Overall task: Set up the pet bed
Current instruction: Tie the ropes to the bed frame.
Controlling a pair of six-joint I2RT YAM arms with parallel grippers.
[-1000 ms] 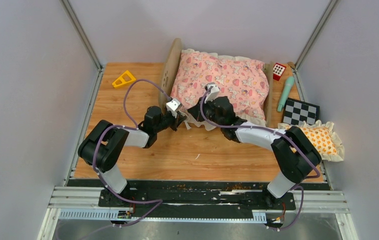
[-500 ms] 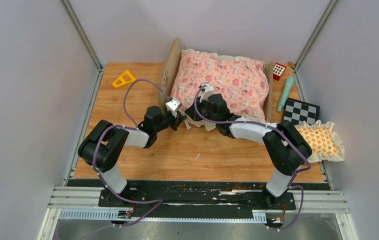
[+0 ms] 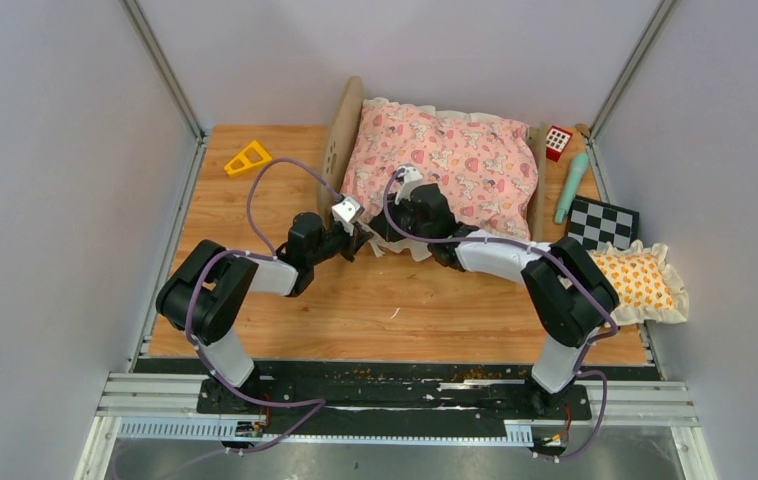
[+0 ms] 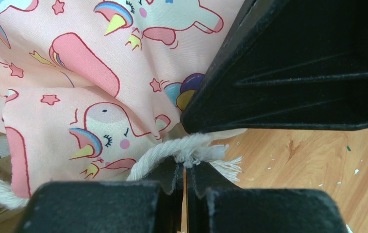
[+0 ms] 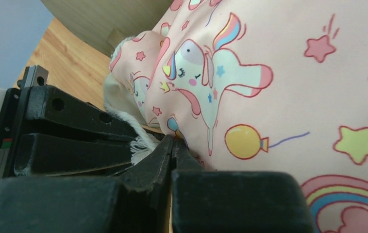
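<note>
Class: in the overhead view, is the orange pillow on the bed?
No, the orange pillow lies on the table, right of the pet bed.

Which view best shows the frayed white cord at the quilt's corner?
Left wrist: the cord sits pinched in the shut left gripper, its fray clear. Right wrist shows a length of it and its frayed end beside the quilt. In the top view it is just a small white tail by the left gripper's fingers.

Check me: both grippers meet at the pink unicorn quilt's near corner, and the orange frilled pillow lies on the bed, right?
No: the top view shows the orange frilled pillow off the bed, on the table beside the checkerboard. The rest holds.
</note>
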